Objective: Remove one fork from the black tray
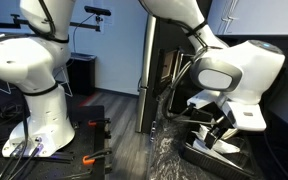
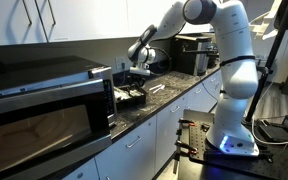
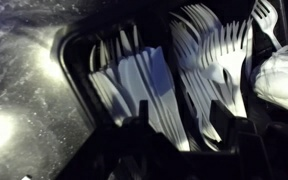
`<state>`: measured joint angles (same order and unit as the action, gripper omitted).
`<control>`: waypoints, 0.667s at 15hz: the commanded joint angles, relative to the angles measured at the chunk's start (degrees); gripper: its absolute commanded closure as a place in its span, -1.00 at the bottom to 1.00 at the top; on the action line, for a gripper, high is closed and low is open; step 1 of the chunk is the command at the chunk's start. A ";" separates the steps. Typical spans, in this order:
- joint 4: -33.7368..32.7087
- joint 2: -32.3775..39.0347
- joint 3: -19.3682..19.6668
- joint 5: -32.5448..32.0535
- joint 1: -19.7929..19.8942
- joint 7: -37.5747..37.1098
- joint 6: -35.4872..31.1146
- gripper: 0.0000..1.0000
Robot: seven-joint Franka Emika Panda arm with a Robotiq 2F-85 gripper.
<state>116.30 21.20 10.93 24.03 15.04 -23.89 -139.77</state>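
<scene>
The black tray (image 3: 76, 62) lies on a dark speckled counter and holds white plastic cutlery. In the wrist view, knives (image 3: 134, 80) fill its left compartment and forks (image 3: 212, 58) fill the right one, past an inner divider. My gripper (image 3: 181, 108) is open just above the tray, one finger over the knives and one over the forks, holding nothing. The tray (image 1: 209, 155) and the gripper (image 1: 220, 128) also show in an exterior view, and smaller in another exterior view, with the gripper (image 2: 136, 78) above the tray (image 2: 132, 98).
A large microwave (image 2: 44, 105) stands on the counter close beside the tray. A black appliance (image 2: 189, 52) stands further along the counter. More white cutlery (image 3: 284, 80) lies at the right edge of the wrist view. My white robot base (image 1: 34, 80) stands on a black table top.
</scene>
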 commanded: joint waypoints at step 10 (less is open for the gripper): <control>-11.39 9.24 -1.60 -2.26 -2.17 0.90 4.77 -0.12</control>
<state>108.06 28.92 9.30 22.37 12.43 -23.83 -137.69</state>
